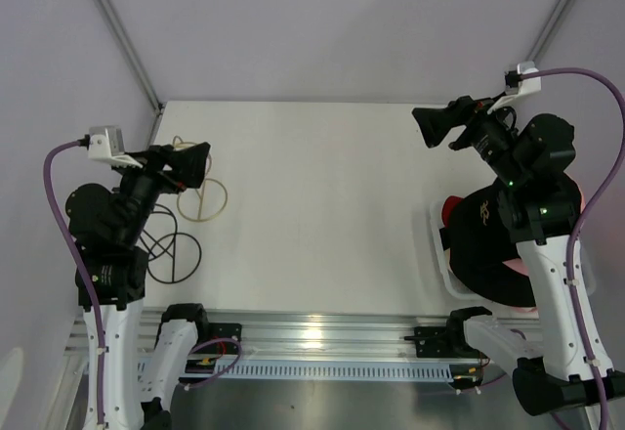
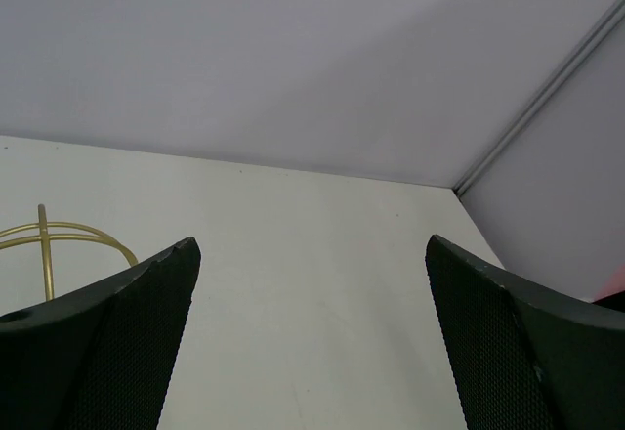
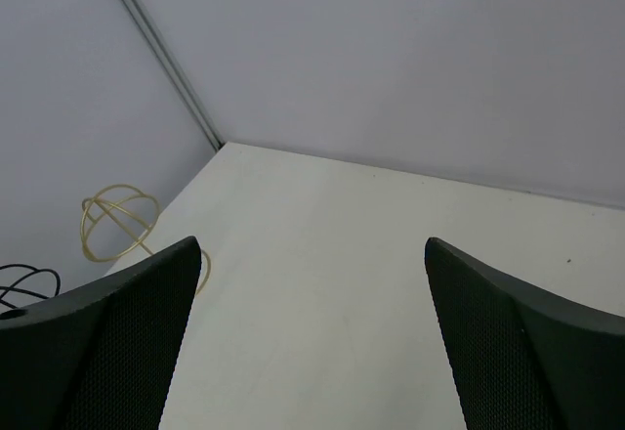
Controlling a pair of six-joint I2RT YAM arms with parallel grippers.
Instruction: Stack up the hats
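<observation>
The hats lie in a pile at the right edge of the table in the top view, partly hidden behind my right arm. A black cap is on top, a red one peeks out behind it and a pink one shows underneath. My right gripper hangs open and empty over the table's far right, away from the pile. At the far left my left gripper is also open and empty. Neither wrist view shows a hat between the fingers.
The pile rests in a white mesh basket. A gold wire stand sits by the left gripper, and a black wire stand sits nearer the left arm's base. Grey walls close in the table's far and side edges.
</observation>
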